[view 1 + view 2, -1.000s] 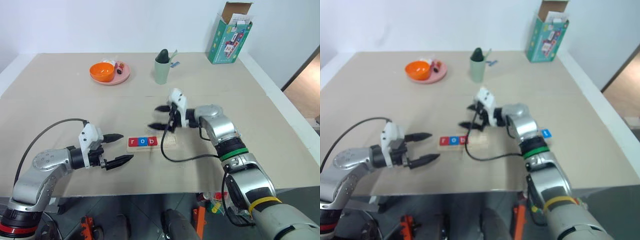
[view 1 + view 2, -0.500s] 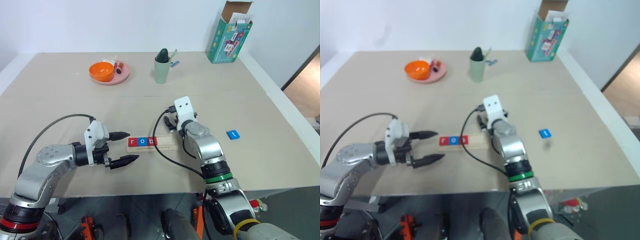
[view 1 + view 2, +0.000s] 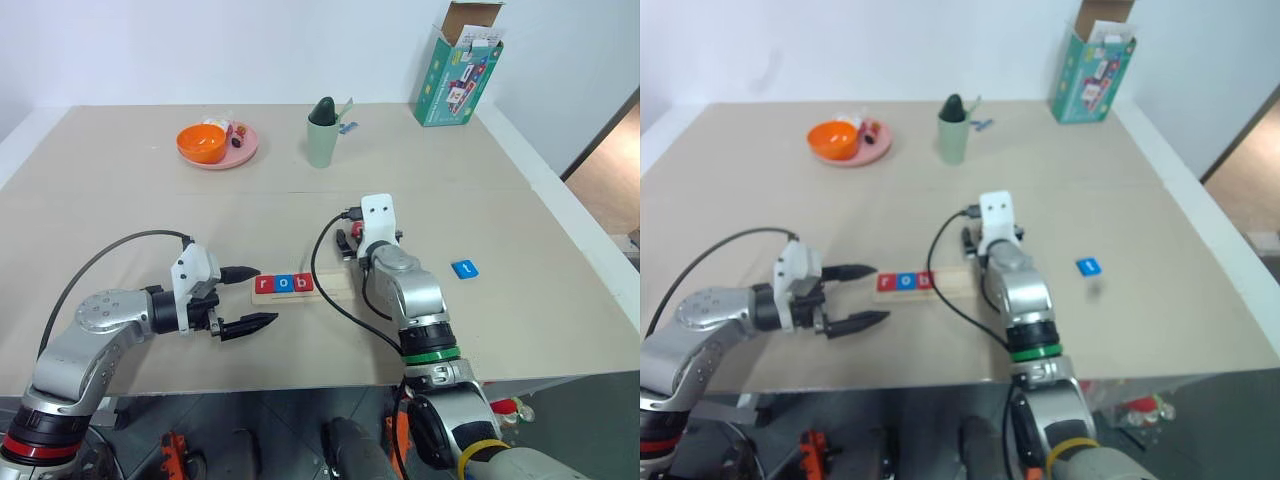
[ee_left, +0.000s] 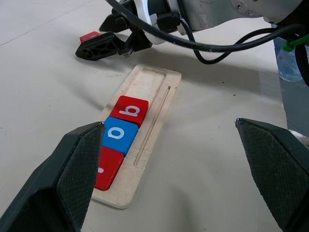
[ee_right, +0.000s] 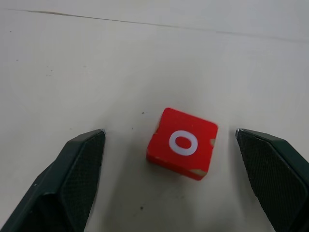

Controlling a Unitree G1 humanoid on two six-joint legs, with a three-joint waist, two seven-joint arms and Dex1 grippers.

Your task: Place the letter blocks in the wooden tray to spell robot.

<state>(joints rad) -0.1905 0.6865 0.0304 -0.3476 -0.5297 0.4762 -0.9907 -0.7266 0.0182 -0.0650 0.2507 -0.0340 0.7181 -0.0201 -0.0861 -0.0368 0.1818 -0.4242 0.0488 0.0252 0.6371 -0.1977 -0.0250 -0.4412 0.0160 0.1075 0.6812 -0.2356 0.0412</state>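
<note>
R gripper point(image 5: 169, 179), black fingers spread wide, hovers over a small flat red square tile marked "o" point(image 5: 182, 142), lying loose on the beige surface point(image 3: 150, 220) just beyond the long pale-wood tray point(image 4: 145, 145). Tray holds red "r", blue "o", red "b" at its left end; two slots free. Blue "t" tile point(image 3: 465, 269) lies well to the right. L gripper point(image 3: 245, 299) also spread, near tray's left end. Tile looks light, stiff, prob. slick; best pinched across opposite edges.
</note>
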